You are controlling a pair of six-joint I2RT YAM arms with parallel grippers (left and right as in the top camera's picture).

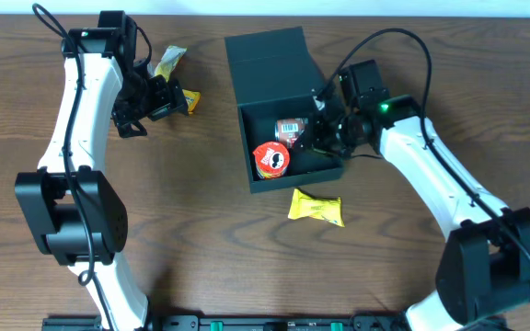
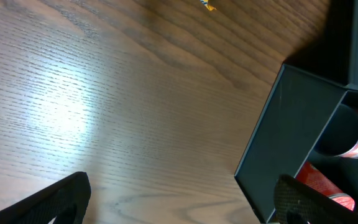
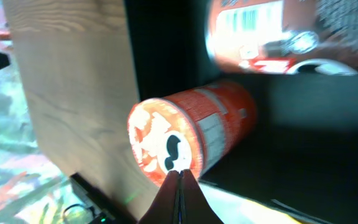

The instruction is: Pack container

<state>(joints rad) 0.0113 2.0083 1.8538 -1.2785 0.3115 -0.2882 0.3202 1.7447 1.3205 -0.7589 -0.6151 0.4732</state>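
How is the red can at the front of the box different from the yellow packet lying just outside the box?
The red can is round and red, while the yellow packet is flat and yellow. The red can sits inside the container, but the yellow packet lies outside it on the table. Both are much smaller than the container.

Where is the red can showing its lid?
In the overhead view the red can sits inside the green box, in its near left corner, beside a second can, left of the right gripper.
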